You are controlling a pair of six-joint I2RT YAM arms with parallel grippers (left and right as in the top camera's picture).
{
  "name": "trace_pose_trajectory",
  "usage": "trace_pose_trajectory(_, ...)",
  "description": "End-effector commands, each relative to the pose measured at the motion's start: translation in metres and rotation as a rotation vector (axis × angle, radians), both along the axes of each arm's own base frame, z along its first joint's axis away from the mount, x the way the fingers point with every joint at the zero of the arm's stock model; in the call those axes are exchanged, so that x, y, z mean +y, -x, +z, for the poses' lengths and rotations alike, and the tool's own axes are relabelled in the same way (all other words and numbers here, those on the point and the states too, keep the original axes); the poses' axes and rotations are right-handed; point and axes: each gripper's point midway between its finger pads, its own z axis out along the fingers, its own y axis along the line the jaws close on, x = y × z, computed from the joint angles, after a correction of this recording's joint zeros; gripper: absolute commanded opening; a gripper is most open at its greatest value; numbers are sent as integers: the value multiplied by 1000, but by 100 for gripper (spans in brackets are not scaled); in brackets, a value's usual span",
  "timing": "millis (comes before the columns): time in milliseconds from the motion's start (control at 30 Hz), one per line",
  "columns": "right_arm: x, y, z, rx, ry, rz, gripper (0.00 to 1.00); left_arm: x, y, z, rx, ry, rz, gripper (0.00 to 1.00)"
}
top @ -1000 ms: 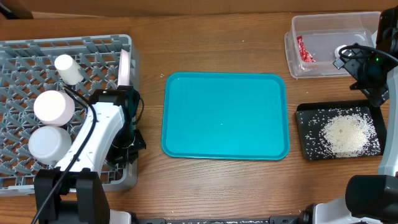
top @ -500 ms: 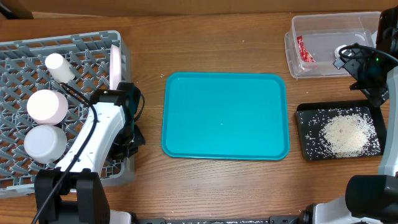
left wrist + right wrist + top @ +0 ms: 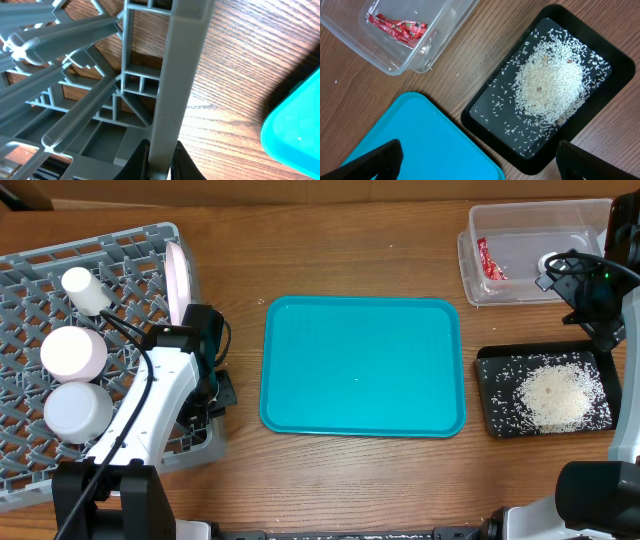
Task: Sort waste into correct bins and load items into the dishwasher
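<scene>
Your left arm (image 3: 150,405) reaches up from the near edge of the table (image 3: 350,480) and bends in over the right wall of the grey dish rack (image 3: 110,242), which sits skewed at the table's left edge. The left gripper (image 3: 160,161) is clamped on that wall. In the wrist view its dark fingers (image 3: 139,159) pinch the upright grey rim from both sides.

Inside the rack, a small white cup (image 3: 85,290) lies on its side toward the far left. A pinkish round piece (image 3: 73,352) and a whiter round piece (image 3: 78,412) sit nearer you. From overhead you can't tell which is the bowl and which the small dish. A large white plate (image 3: 178,278) stands on edge against the rack's right wall, just beyond the gripper.

The teal serving tray (image 3: 362,365) lies flat in the middle of the table. At the far right corner, the clear tub (image 3: 520,295) holds the red printed wrapper (image 3: 488,260). By the right edge, the black tray (image 3: 484,395) carries a heap of white rice grains (image 3: 555,395) with strays scattered around it. Your right arm (image 3: 590,295) hangs above the gap between tub and black tray. The right gripper (image 3: 480,162) is spread wide, grasping nothing.
</scene>
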Motion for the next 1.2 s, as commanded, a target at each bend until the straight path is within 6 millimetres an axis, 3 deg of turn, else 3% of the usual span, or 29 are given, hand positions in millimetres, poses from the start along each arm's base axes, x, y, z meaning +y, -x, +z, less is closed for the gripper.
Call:
trace_pose_trajectory(0,-2,-2,4,-14,8,-7,100,8,-16,-2,-43,-50,-55,4)
trace_pose_trajectory(100,-2,-2,4,-14,9,-7,100,8,-16,-2,-42,-50,-58,5)
trace_pose_trajectory(133,-2,-2,4,-14,8,-7,100,8,-16,-2,-41,-48,-57,11)
trace_pose_trajectory(167,-2,-2,4,-14,8,-7,100,7,-15,-2,-40,-42,-57,27)
trace_pose_trajectory(200,-2,-2,4,-14,9,-7,100,5,-15,-2,-38,-33,-56,54)
trace_pose_trajectory(233,-2,-2,4,-14,8,-7,100,4,-14,-3,-36,-25,-56,70)
trace_pose_trajectory(300,-2,-2,4,-14,8,-7,100,4,-12,-3,-27,-24,-56,81)
trace_pose_trajectory(333,-2,-2,4,-14,8,-7,100,4,-11,-2,-21,-25,-55,100)
trace_pose_trajectory(567,-2,-2,4,-14,8,-7,100,-1,-6,-2,-5,7,-36,100)
trace_pose_trajectory(733,-2,-2,4,-14,8,-7,100,-3,-5,15,12,17,-35,100)
trace_pose_trajectory(967,-2,-2,4,-14,9,-7,100,-7,-22,71,-85,36,-36,100)
trace_pose_trajectory(1167,-2,-2,4,-14,9,-7,100,-10,-47,128,-302,59,-39,100)
